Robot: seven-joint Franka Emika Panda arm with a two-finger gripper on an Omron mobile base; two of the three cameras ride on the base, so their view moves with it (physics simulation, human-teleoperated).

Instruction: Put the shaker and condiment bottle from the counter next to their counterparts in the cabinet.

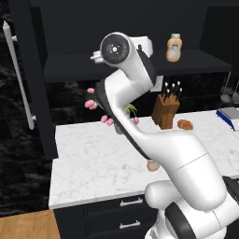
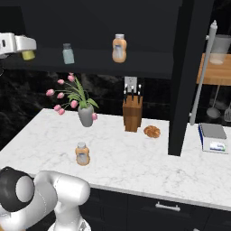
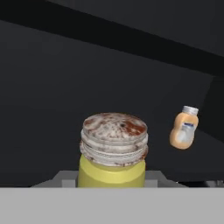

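Yellow shaker [image 3: 112,151] capped brown, clamped by end effector [image 3: 112,178].

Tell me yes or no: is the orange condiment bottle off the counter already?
No. In the right base view the condiment bottle stands on the white counter, in front of the flower vase.

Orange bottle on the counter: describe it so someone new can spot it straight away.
On the white marble counter, look toward the front edge, in front of the grey vase of pink tulips. The small orange condiment bottle stands upright there, alone. Its twin, the orange bottle in the cabinet, sits on the dark shelf beside a pale blue-grey shaker.
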